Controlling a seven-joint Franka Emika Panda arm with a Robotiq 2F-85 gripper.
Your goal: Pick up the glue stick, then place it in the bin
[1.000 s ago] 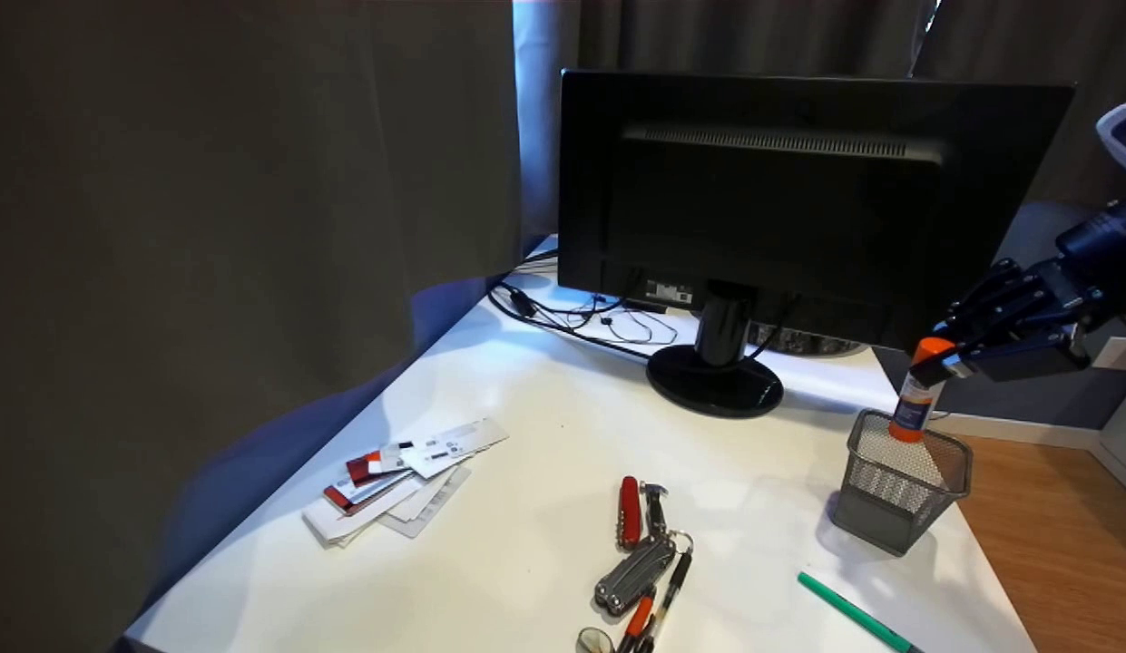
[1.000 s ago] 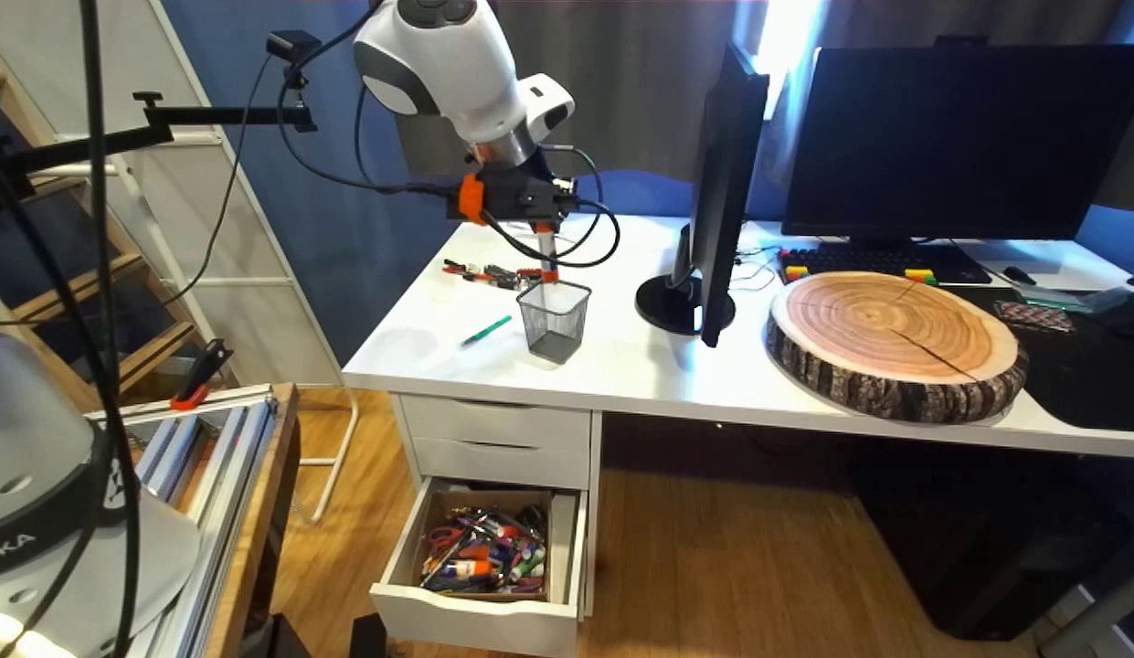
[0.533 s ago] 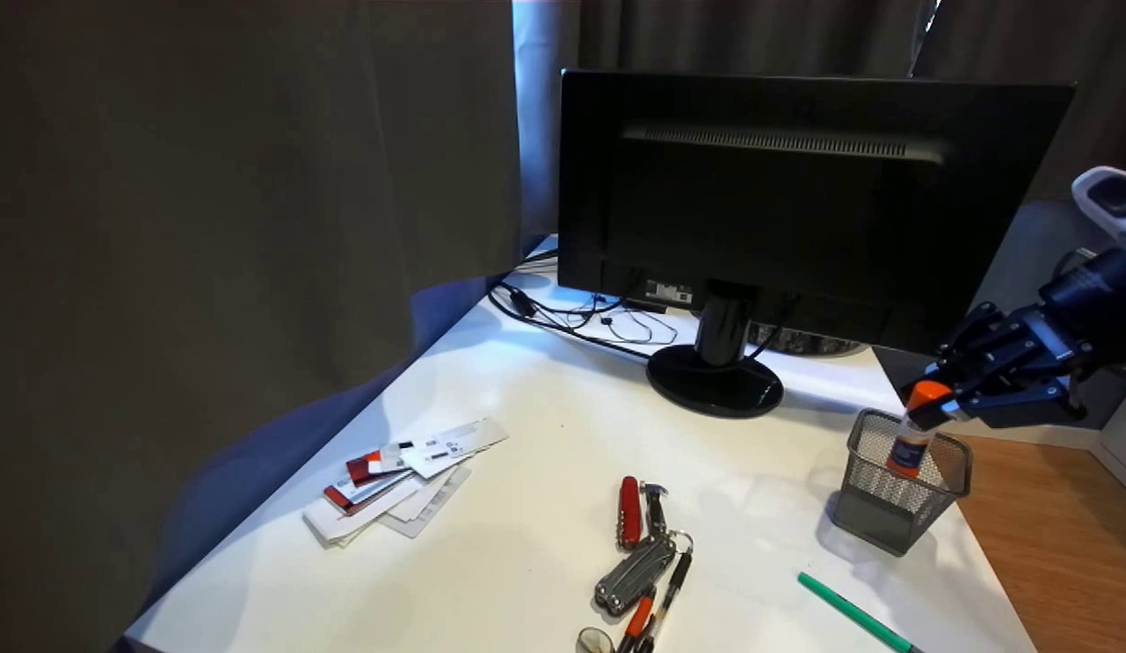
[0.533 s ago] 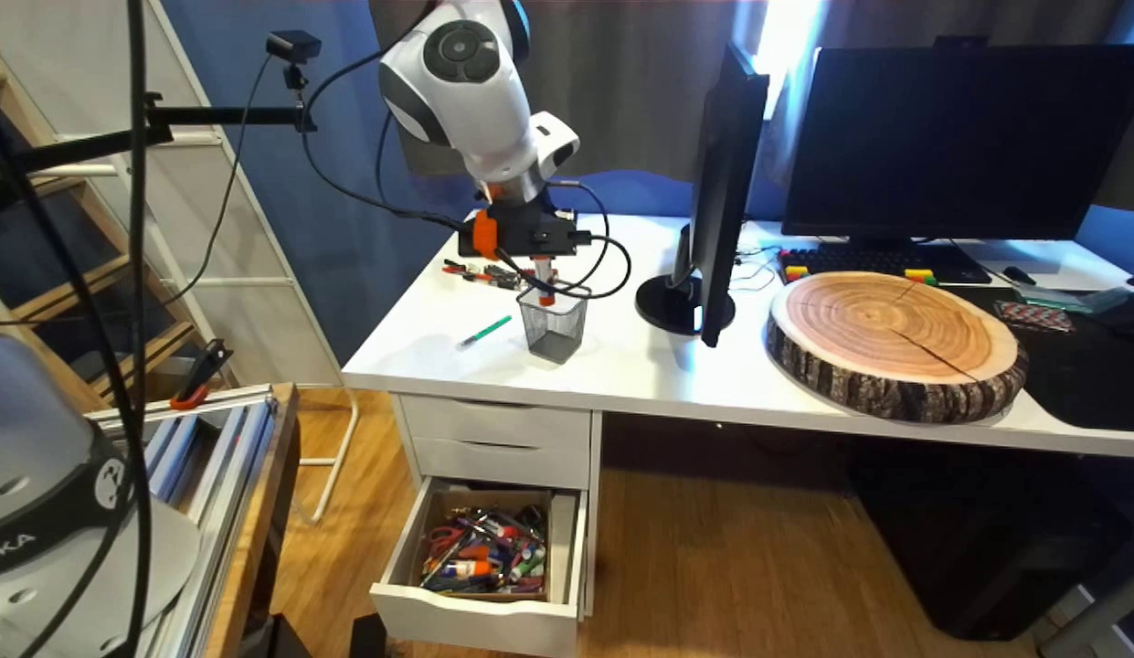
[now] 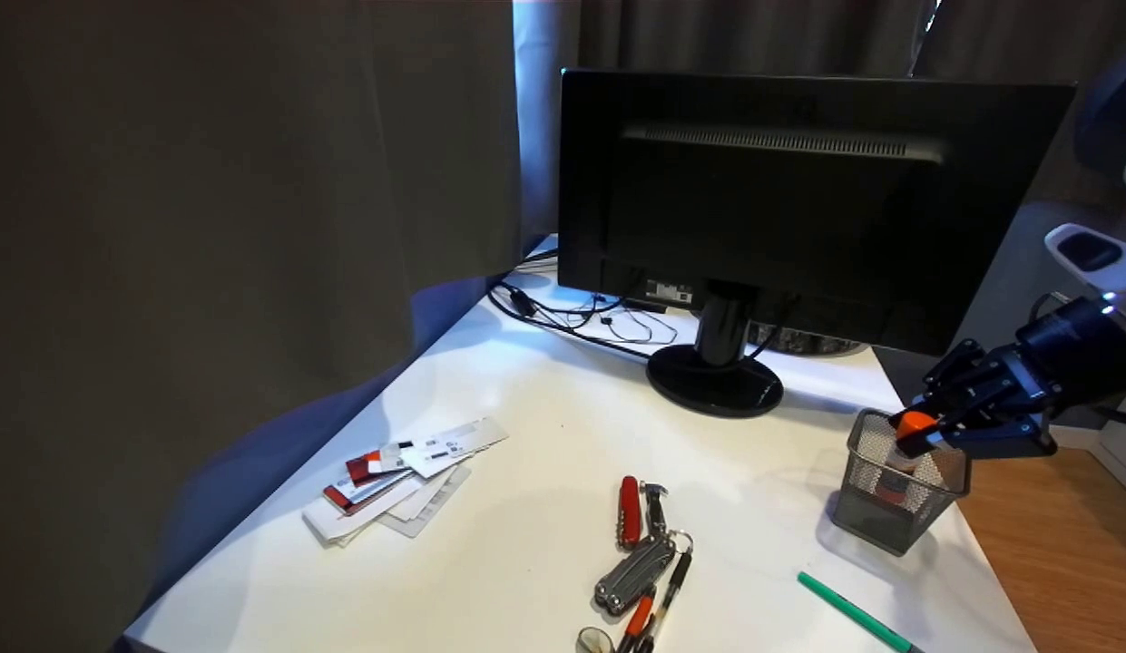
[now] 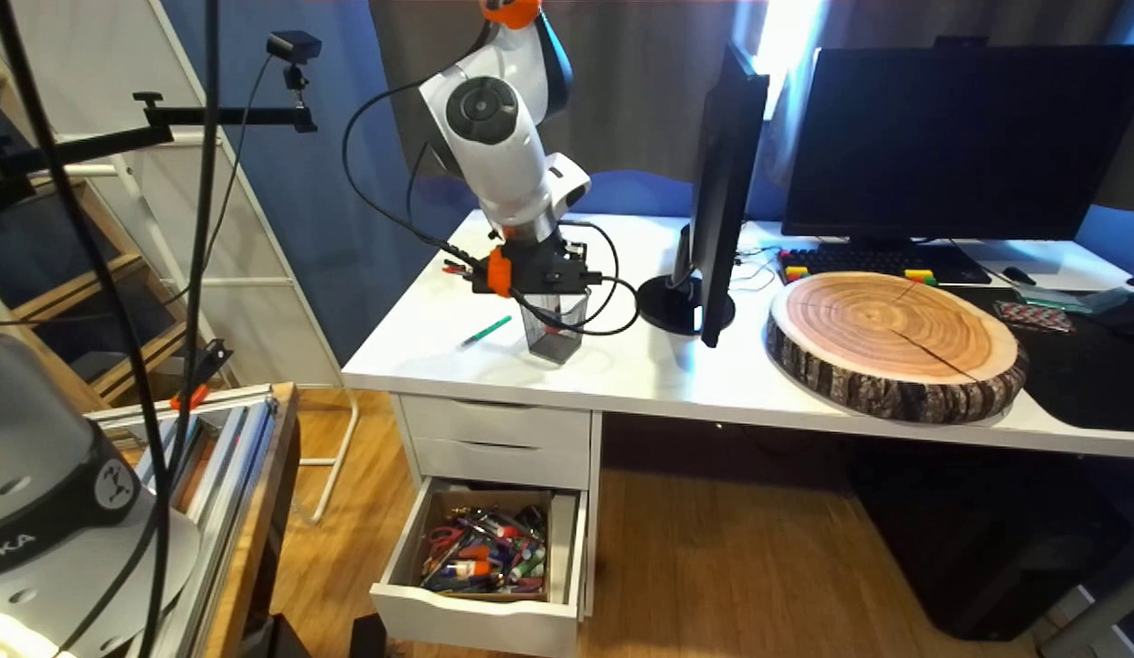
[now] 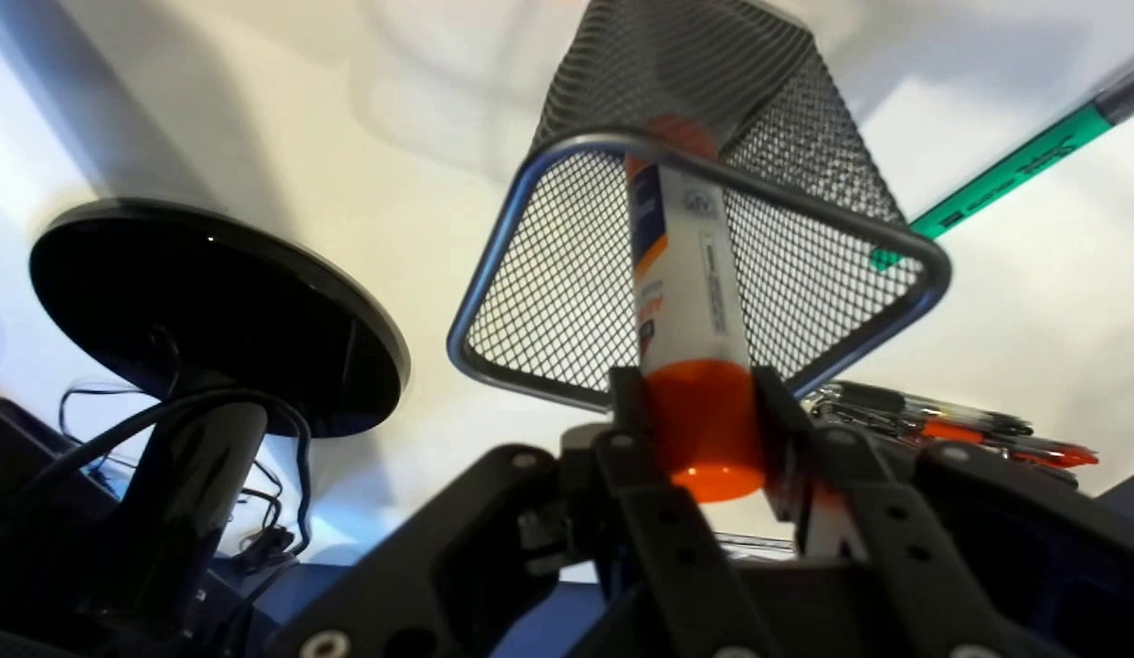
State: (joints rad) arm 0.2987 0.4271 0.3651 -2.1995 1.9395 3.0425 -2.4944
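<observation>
You've just lowered the cylindrical white-and-orange glue stick (image 7: 699, 302), pinched in yr black pincer (image 7: 699, 397), partway into the square grey wire-mesh bin (image 5: 871, 515) below it; release prob. nxt.

Bright light (image 6: 790, 50) squeezes between the dark curtains (image 6: 658, 110) in front of me, a blue wall (image 6: 302, 201) shows beside tall white panels (image 6: 256, 334) off to one side, and the white desk (image 6: 420, 352) stands with its lowest drawer (image 6: 480, 623) pulled out over the honey-coloured wood floor (image 6: 713, 548).
</observation>
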